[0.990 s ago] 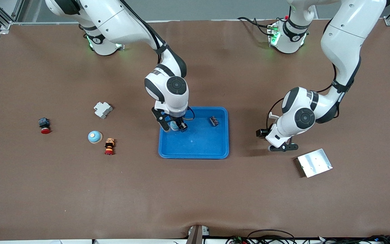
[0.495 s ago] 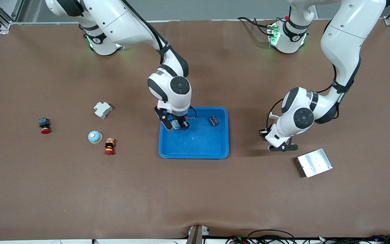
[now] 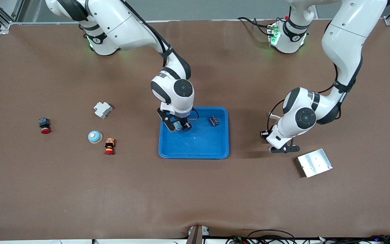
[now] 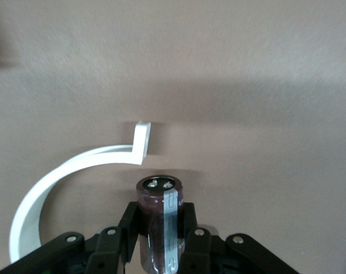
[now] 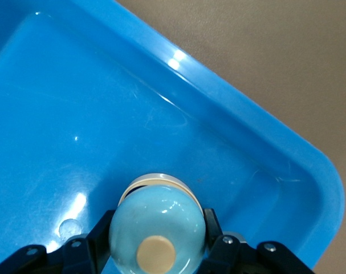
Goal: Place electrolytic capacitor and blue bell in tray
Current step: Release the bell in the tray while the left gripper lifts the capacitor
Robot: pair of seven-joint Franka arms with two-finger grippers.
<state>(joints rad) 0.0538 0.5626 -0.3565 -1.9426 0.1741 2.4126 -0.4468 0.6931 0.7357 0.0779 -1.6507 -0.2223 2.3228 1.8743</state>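
My right gripper (image 3: 180, 126) is shut on a light blue bell (image 5: 157, 234) with a tan button on top. It holds the bell low inside the bright blue tray (image 3: 198, 144), at the end toward the right arm; the tray's floor fills the right wrist view (image 5: 76, 114). My left gripper (image 3: 283, 148) is shut on a dark electrolytic capacitor (image 4: 160, 228) with a grey stripe. It holds it just above the bare table, between the tray and the silver plate (image 3: 314, 162). A small dark component (image 3: 214, 120) lies in the tray.
A second blue bell (image 3: 94, 137) sits toward the right arm's end. Near it are an orange-and-red stacked part (image 3: 109, 146), a grey-white block (image 3: 102, 109) and a red-and-black button (image 3: 44, 125). A white curved strip (image 4: 58, 177) shows in the left wrist view.
My right gripper has carried the bell a little farther over the tray, toward the left arm's end. My left gripper has barely shifted, but has just closed on the capacitor.
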